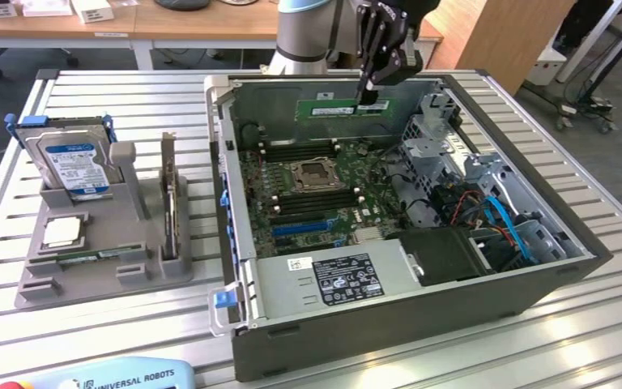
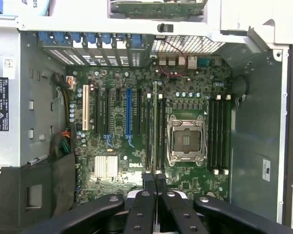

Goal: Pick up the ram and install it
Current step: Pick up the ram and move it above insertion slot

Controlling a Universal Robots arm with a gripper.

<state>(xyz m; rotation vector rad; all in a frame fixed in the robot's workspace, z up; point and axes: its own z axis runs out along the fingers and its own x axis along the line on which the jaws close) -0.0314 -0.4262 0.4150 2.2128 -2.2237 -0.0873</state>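
Step in hand: carry/align phase, w/ pickup done and install not yet done. The tool is gripping the ram, jaws narrow and clamped on the stick's upper edge, toward the end on the exterior view's right. The ram is hanging in the air over the open PC case, long axis level, well apart from the mobo below it. It isn't touching any slot.

In the ext. view the stick is lying approx. parallel to the DIMM slots flanking the CPU socket. In the wrist view the tool is looking straight down at the board. Its tips are sitting over the slot bank just beside the socket, w/ the other bank on the socket's far side.

The grey holder and hard drive are sitting on the desk beside the case, untouched.

Judgement on what seating calls for: the stick's edge needs to be square over one empty slot, notch matching the key, latches open, then a straight vertical push w/ even force. Risk: a tilt or small offset could be jamming it on the slot wall or flexing the board.
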